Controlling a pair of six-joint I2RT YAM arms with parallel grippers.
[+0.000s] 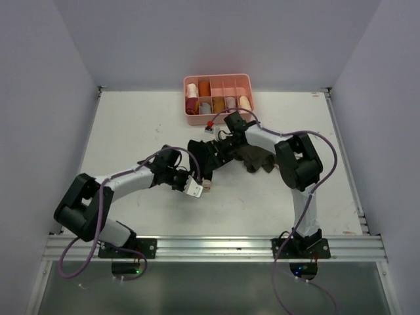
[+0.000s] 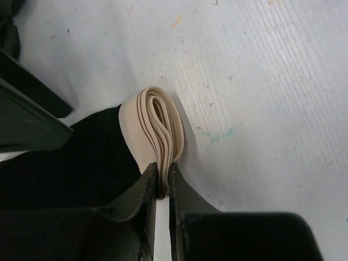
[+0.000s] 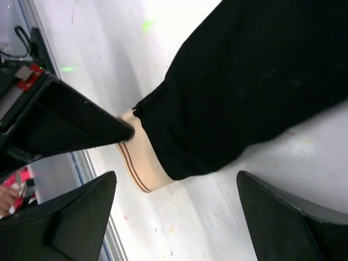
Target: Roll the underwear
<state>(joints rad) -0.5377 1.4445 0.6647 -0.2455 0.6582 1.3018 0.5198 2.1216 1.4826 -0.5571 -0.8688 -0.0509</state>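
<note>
We see the left end effector (image 2: 162, 187) pinching the underwear (image 2: 81, 163) mid-bench (image 1: 131, 125).
Its smooth beige waistband (image 2: 157, 128) folds in layered loops against soft matte black cloth; the right end effector (image 3: 176, 182) gapes wide over it; beyond, a pink compartmented tray (image 1: 218, 78) holds rolled cloths (image 1: 205, 88).

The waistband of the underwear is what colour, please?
Waistband: beige, thin brown stripes; left wrist view.
</note>
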